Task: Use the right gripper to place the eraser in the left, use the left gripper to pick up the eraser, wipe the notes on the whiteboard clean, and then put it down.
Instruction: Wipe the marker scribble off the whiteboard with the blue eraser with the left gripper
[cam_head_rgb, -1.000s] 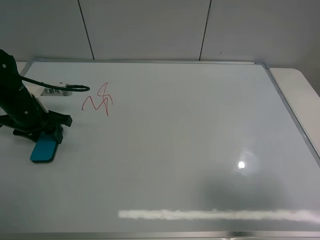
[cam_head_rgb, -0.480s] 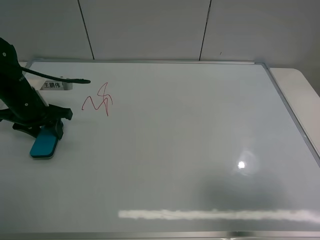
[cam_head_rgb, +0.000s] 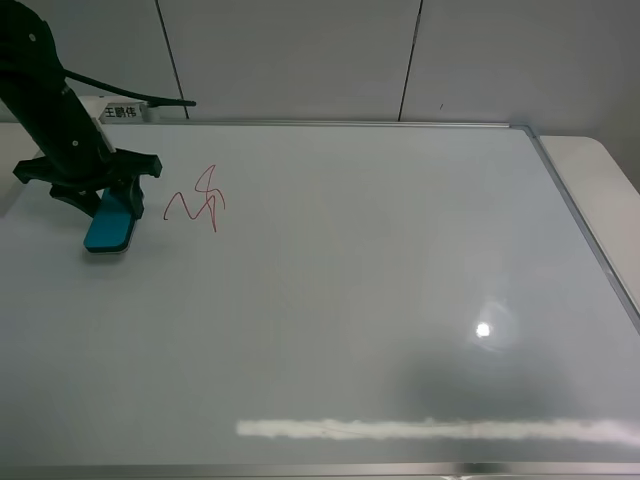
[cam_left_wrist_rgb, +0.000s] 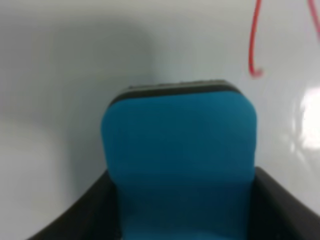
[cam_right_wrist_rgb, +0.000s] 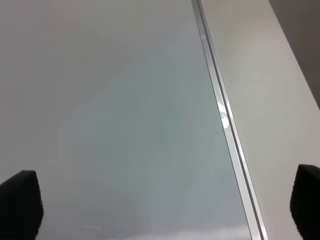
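**Desk:** Item one, far left?

**Operator:** Left gripper (cam_head_rgb: 115, 200), black, over the board's upper left area. I log it as clamped on the eraser (cam_head_rgb: 108, 228), a teal block with a dark underside (on the wrist camera the teal fills the gap from one finger to the other). A white labelled plug (cam_head_rgb: 122, 112) and a black cable (cam_head_rgb: 160, 100) sit at its wrist.

**Desk:** Eraser, position?

**Operator:** Over the whiteboard (cam_head_rgb: 380, 300), near its left edge and tilted, with the free end lowest. I cannot tell whether the underside touches the surface.

**Desk:** Next item to the right.

**Operator:** Notes (cam_head_rgb: 196, 205), one thin red zigzag. It lies just beside the eraser on its right, with a strip of white between them, and the line looks whole.

**Desk:** Centre and right?

**Operator:** Glossy white board surface. There is one bright light reflection (cam_head_rgb: 484, 329) toward the lower right and a pale streak (cam_head_rgb: 430, 430) along the near edge. Then the silver frame (cam_head_rgb: 570, 210), with white tabletop (cam_head_rgb: 605, 190) beyond it.

**Desk:** Last item?

**Operator:** Right gripper (cam_right_wrist_rgb: 162, 205), which the high camera does not show. On its own camera I see two black fingertips (cam_right_wrist_rgb: 17, 200) spread wide at opposite sides with nothing between them. It hangs above the board's right margin, and the frame runs beneath it.
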